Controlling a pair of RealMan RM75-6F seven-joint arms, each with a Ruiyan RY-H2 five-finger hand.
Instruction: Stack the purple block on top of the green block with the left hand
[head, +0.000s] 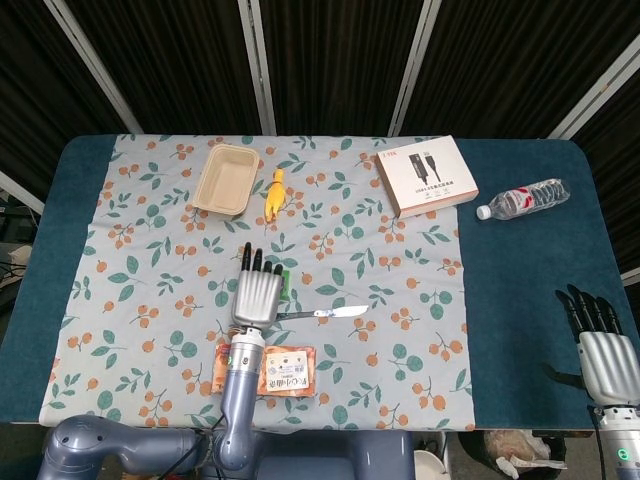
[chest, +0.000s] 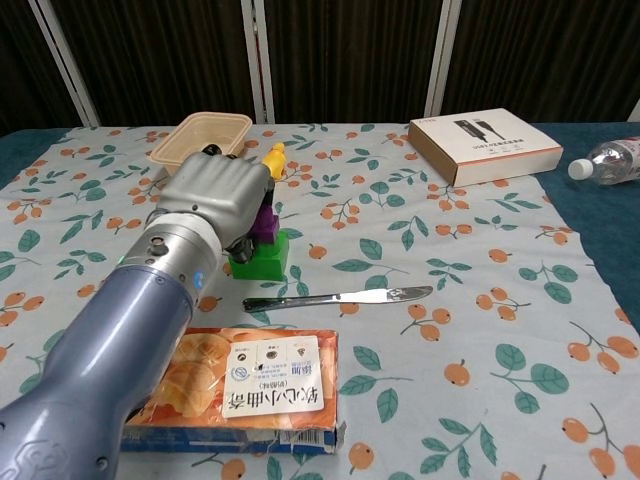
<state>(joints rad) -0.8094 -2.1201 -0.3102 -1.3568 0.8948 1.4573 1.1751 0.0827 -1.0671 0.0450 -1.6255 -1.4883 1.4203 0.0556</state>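
Observation:
The purple block (chest: 266, 222) stands on the green block (chest: 264, 260), left of the middle of the flowered cloth. My left hand (chest: 213, 194) is over and beside it from the left, and seems to pinch the purple block from behind its back, where the grip itself is hidden. In the head view my left hand (head: 257, 295) has its fingers stretched forward and covers the purple block; only a strip of the green block (head: 284, 285) shows at its right. My right hand (head: 607, 362) hangs off the table's near right corner, fingers apart, holding nothing.
A table knife (chest: 340, 297) lies just in front of the green block. A biscuit box (chest: 240, 390) sits under my left forearm. A beige tray (chest: 200, 135) and a yellow toy (chest: 273, 158) lie behind, with a white box (chest: 485, 143) and a water bottle (chest: 605, 158) at far right.

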